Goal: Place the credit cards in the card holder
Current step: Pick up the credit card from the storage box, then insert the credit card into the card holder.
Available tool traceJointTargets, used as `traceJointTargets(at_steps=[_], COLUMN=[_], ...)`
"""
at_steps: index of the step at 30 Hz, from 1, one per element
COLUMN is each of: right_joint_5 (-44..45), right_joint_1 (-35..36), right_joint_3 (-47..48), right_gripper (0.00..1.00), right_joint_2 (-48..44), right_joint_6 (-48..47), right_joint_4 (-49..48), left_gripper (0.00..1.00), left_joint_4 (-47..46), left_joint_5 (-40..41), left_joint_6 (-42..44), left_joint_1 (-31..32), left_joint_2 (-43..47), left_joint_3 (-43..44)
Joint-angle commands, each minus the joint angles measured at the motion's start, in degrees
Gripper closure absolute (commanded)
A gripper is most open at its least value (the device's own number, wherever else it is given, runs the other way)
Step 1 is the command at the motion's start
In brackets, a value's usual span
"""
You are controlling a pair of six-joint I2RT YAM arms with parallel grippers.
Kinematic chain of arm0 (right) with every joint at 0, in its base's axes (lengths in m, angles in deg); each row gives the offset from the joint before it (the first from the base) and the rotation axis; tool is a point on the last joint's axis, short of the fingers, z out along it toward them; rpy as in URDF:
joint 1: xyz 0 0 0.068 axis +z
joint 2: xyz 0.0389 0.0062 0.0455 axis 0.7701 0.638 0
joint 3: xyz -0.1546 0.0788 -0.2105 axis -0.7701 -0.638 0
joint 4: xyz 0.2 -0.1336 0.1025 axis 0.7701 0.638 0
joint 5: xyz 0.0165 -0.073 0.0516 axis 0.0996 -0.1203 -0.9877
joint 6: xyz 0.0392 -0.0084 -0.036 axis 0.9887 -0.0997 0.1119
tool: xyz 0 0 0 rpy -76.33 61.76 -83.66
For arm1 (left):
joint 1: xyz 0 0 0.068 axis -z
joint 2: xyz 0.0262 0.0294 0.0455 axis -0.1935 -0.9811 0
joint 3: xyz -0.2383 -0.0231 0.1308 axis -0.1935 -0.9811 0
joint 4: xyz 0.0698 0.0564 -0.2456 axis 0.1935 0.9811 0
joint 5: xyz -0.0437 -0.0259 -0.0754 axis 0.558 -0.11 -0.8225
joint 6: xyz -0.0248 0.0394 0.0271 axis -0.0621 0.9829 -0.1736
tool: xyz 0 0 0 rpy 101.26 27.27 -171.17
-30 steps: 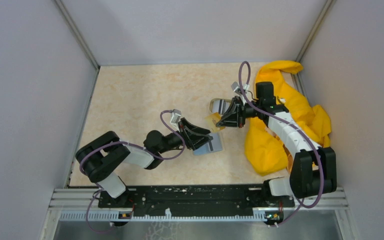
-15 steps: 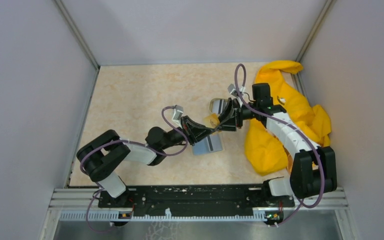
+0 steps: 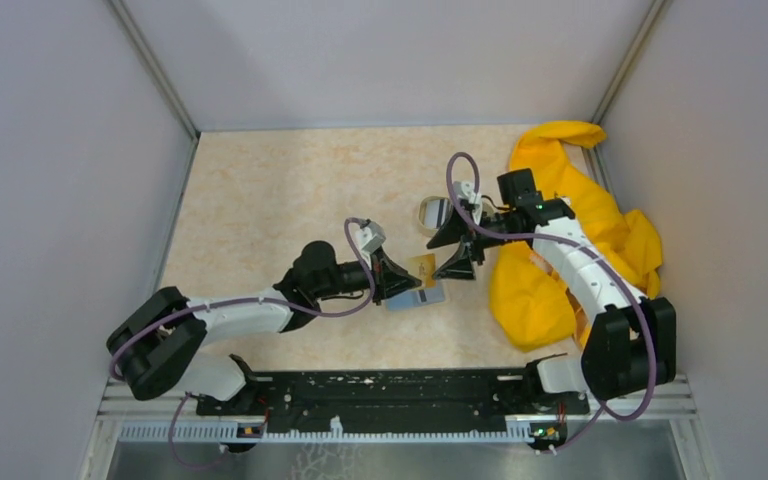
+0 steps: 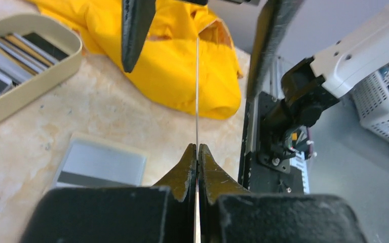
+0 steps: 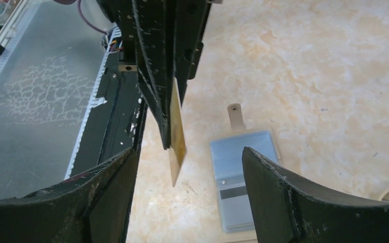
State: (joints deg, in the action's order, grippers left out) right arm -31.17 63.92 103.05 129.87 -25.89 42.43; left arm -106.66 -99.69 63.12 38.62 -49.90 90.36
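My left gripper (image 3: 405, 272) is shut on a gold credit card (image 3: 422, 266), which it holds on edge above the table. In the left wrist view the card (image 4: 197, 91) is a thin line rising from the pinched fingertips (image 4: 198, 148). My right gripper (image 3: 448, 252) stands open around the card's far end, its fingers (image 4: 134, 30) apart from it. The card holder (image 3: 418, 294) lies open on the table just below, light blue inside, with a grey striped card in it (image 5: 228, 172). More credit cards (image 4: 10, 55) lie in the beige dish (image 3: 438, 212).
A big yellow cloth (image 3: 570, 230) is heaped at the right, under my right arm. The oval dish's rim (image 4: 55, 71) lies just beyond the card holder. The holder's snap strap (image 5: 235, 115) points away from it. Grey walls close in the table on three sides.
My right gripper has opened and let go of the gold card. My left gripper has shut on it.
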Motion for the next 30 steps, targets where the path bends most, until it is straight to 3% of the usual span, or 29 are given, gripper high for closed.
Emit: traceJointTargets(at_steps=[1, 6, 17, 21, 27, 30], right_joint_5=[-0.7, 2.1, 4.4, 4.9, 6.2, 6.6], right_joint_1=[3.3, 6.3, 6.6, 6.7, 7.5, 7.9], right_joint_3=[0.0, 0.5, 1.3, 1.6, 1.5, 1.8], right_gripper=[0.26, 0.38, 0.55, 0.66, 0.71, 0.79], right_joint_2=[-0.9, 1.2, 2.7, 3.5, 4.6, 5.1], right_joint_6=[-5.4, -4.3, -3.8, -3.2, -3.1, -3.1], right_joint_4=[2.4, 2.4, 3.0, 2.8, 2.7, 2.8], left_gripper=[1.0, 1.0, 1.0, 1.0, 1.0, 1.0], left_joint_4=[15.9, 17.9, 21.2, 21.2, 20.8, 20.7], left_joint_5=[-3.1, -2.4, -0.5, -0.2, -0.7, -0.5], left_joint_6=[6.4, 8.1, 10.5, 10.4, 10.2, 10.2], left_joint_1=[0.1, 0.1, 0.1, 0.1, 0.1, 0.1], left_joint_2=[0.4, 0.1, 1.5, 1.7, 1.4, 1.5], left_joint_3=[4.4, 5.6, 5.8, 5.7, 5.6, 5.4])
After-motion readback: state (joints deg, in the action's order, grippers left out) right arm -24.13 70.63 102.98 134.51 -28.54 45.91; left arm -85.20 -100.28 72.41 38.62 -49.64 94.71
